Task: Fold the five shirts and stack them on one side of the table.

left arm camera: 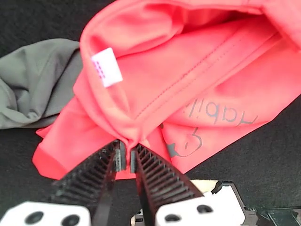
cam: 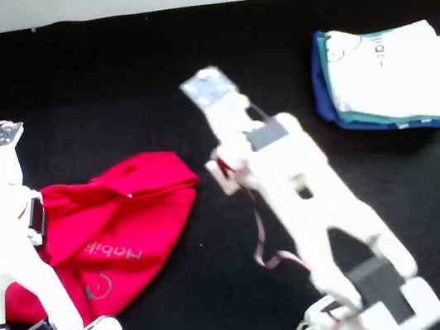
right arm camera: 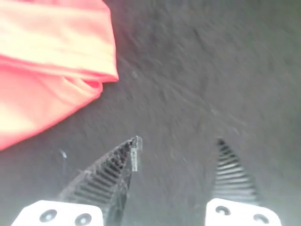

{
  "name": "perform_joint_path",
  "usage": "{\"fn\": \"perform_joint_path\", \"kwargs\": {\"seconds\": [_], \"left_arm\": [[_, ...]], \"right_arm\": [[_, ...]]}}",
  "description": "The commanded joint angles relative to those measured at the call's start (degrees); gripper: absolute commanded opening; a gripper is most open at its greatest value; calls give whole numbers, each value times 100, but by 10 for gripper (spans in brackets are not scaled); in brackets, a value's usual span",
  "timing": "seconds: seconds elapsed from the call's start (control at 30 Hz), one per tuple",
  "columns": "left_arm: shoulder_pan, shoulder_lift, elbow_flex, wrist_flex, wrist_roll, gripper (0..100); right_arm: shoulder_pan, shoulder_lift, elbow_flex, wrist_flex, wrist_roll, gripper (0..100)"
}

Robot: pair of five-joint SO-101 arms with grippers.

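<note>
— Where is the red shirt (cam: 120, 223)?

— On the near left part of the black table (cam: 106, 82), crumpled, with its long axis running slantwise from the left arm (cam: 10, 240) towards the middle of the table. A grey shirt (left arm camera: 37, 84) lies just beside it, partly under its edge.

— And who has hold of it?

— The left gripper (left arm camera: 126, 157). Its fingers are pinched tight on a folded ridge of red cloth, not far from the white label (left arm camera: 106, 67).

— The right gripper (right arm camera: 176, 155)?

— Spread wide, holding nothing, over bare table. The shirt's nearest edge (right arm camera: 101, 70) lies ahead of the fingers and off to one side, near but apart.

— So which way would it have to go?

— I judge towards the left arm's side. In the high view the right arm (cam: 308, 193) stands at mid-table, and the shirt's free end points at it. That end is the one the right arm is nearer to.

— And the finished ones?

— A folded stack (cam: 386, 76) sits at the far right, well apart from both.
</note>
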Motion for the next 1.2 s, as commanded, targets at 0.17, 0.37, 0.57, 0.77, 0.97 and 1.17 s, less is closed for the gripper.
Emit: {"fn": "perform_joint_path", "kwargs": {"seconds": [0.17,0.37,0.57,0.77,0.97,1.17], "left_arm": [[-22,-40,-4,-53,-35,8],[-31,-40,-4,-53,-35,8],[-31,-40,4,-44,-35,8],[-31,-40,4,-44,-35,8],[-31,-4,4,-53,-35,8],[-22,4,4,-53,-35,8]], "right_arm": [[-532,2932,-3582,936,-1222,259],[-989,4426,-5508,1640,-1222,259],[-1226,5429,-6870,2193,-1222,259],[-1393,6123,-7618,2730,-1222,259],[-1446,6325,-8259,3301,-1222,12],[-1209,6273,-9112,3538,-1222,8]]}}
